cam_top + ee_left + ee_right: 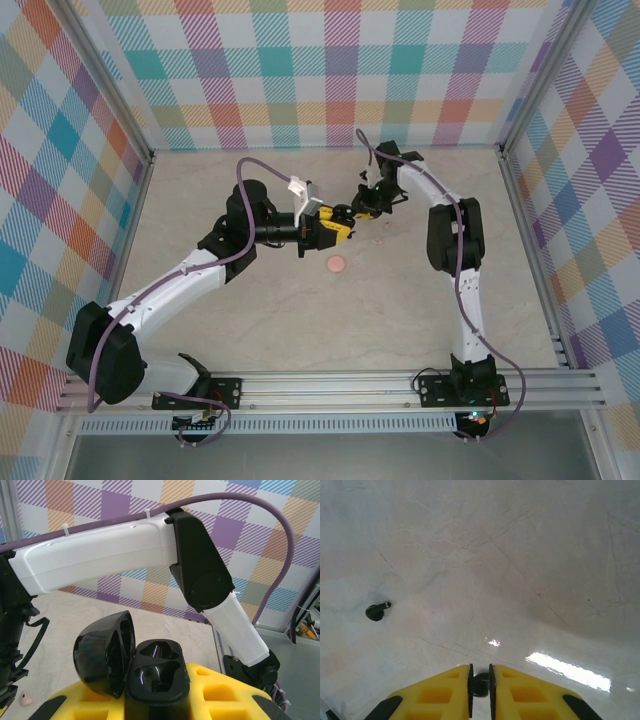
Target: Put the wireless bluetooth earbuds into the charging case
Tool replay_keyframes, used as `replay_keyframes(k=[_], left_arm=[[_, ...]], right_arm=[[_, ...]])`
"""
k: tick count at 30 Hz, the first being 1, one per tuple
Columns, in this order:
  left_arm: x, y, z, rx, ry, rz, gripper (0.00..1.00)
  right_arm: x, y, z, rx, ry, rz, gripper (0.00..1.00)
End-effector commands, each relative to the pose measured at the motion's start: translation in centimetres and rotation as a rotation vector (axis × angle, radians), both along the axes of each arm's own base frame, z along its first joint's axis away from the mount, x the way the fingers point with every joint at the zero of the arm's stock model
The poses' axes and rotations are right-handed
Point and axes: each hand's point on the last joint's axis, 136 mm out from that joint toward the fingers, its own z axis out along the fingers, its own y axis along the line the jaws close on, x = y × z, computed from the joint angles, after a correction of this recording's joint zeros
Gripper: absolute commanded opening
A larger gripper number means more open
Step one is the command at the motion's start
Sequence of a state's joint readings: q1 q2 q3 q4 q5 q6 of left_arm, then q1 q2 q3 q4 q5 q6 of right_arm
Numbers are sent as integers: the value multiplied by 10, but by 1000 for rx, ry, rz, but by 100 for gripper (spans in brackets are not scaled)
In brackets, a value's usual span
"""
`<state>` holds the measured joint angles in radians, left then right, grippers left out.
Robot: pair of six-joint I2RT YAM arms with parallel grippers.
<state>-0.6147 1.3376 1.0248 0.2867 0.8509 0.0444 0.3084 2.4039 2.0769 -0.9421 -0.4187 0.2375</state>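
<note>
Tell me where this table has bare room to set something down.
Bare marble tabletop: the wide stretch between the round pink case and the near rail, plus the left back corner. Crowded at centre back, where the left gripper, holding the open black case, meets the right gripper.

At six o'clock the right claw (480, 670) hid most of a black earbud (480, 685); the bottom edge cut off the black case (157, 680).

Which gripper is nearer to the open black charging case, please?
Left. The left gripper is shut on the charging case; the right gripper sits close beside it, jaws pinching a black earbud.
</note>
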Motion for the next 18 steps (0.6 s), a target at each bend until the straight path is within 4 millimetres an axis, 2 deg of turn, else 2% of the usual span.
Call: replay_keyframes(k=[1,7,18], left_arm=[[-7,2,8,-12,-18,-12,5],[-7,2,8,-11,-13,-11,5],[-6,1,6,-7,-6,-9,5]], right_arm=[[-4,10,-4,-21,40,-8,18],[-3,13,-16,-60,59,-2,14],[-19,-5,-32,-163,80,10,12]])
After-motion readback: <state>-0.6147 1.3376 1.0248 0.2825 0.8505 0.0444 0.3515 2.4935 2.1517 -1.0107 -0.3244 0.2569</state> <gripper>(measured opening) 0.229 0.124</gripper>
